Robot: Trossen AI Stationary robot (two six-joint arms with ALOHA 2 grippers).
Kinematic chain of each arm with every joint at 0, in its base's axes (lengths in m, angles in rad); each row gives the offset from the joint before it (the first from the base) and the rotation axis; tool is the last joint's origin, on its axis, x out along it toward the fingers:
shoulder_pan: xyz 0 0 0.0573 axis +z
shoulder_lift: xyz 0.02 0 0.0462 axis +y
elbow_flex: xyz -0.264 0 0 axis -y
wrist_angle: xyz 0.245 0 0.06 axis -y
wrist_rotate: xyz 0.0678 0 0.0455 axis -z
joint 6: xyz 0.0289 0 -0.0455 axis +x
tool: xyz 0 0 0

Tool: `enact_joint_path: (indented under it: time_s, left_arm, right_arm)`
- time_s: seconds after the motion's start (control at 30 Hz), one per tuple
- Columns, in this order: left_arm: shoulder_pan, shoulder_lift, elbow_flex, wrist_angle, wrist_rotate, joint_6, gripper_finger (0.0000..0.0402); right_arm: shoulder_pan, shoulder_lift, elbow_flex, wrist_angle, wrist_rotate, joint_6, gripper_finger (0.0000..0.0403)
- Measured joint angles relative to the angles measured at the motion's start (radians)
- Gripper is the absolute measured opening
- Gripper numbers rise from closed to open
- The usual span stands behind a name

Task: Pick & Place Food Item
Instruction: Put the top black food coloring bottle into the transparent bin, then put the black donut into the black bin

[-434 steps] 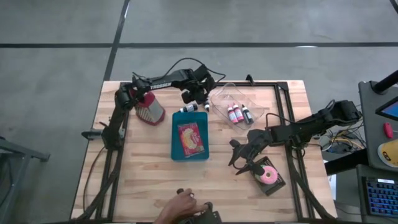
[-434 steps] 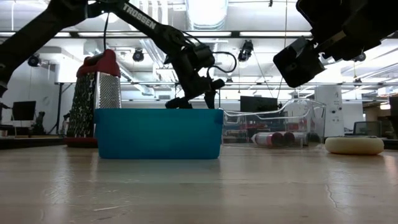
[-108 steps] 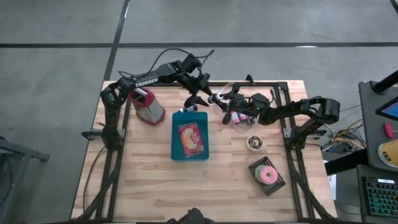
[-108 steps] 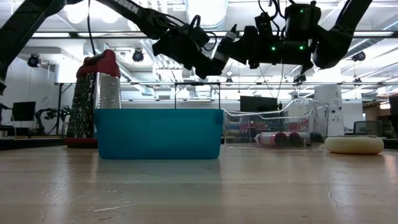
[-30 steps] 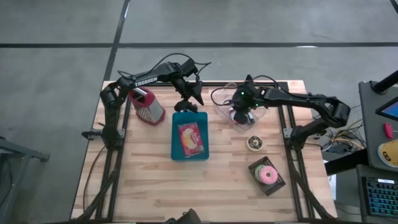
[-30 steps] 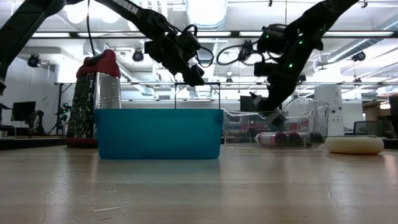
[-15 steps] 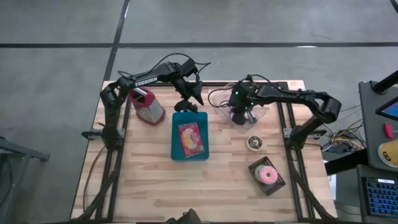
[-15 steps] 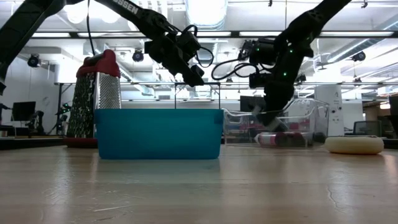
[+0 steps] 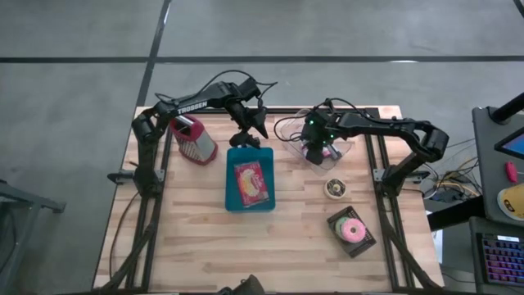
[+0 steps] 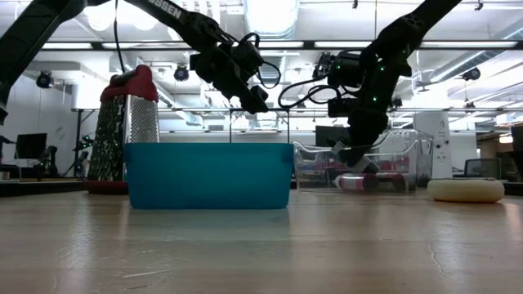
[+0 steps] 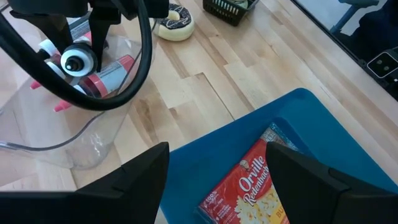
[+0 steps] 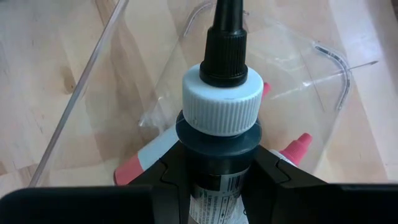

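While the right gripper [image 12: 214, 180] clamps a dark bottle [image 12: 221, 118] over the clear tray [image 9: 293, 123], it may topple onto the pink bottles [image 12: 140, 162] if freed tilted; the left gripper [image 11: 217, 180], spread wide, waits over the blue bin [image 9: 232, 201].
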Motion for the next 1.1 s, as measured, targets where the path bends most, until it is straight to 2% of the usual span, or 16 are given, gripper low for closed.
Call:
enact_joint_path:
  time_s: [0.47,0.6,0.93,1.1]
  left_arm:
    - [0.000,0.000,0.000,0.000,-0.002,0.000,0.0275]
    - [-0.001,0.000,0.000,0.000,-0.003,0.000,0.0275]
    - [-0.001,0.000,0.000,0.000,-0.003,0.000,0.0275]
    - [-0.001,0.000,0.000,0.000,-0.003,0.000,0.0275]
  right_arm:
    - [0.000,0.000,0.000,0.001,0.000,0.002,0.0143]
    - [0.000,0.000,-0.001,0.001,0.005,0.004,0.0168]
    - [0.000,0.000,0.002,-0.005,0.095,0.004,0.0249]
    - [0.001,0.000,0.035,-0.003,0.099,0.001,0.0271]
